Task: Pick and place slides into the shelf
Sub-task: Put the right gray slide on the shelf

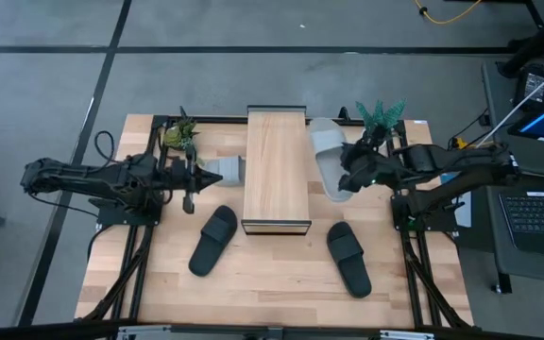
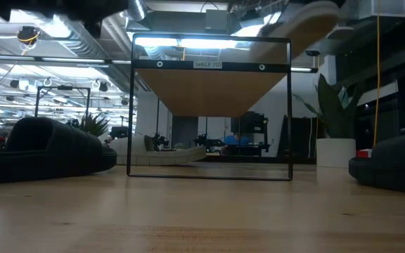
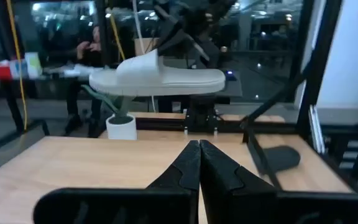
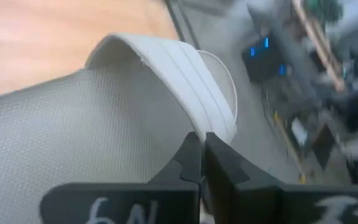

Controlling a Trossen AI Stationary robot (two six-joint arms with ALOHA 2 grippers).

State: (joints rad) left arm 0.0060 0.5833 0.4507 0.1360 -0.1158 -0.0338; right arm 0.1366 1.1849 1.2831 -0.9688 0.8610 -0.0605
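Right now our right gripper [image 1: 348,177] pinches a light grey slide [image 1: 330,156] aloft beside the shelf [image 1: 277,170], ready for placing, while our left gripper [image 1: 196,176], clamped empty, waits opposite.

even overhead light; right wrist view blurred at edges.

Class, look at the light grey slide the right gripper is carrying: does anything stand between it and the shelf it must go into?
Nothing visible does. The right gripper holds the light grey slide raised just beside the shelf, on its right. The black slides lie nearer the front, out of that path.
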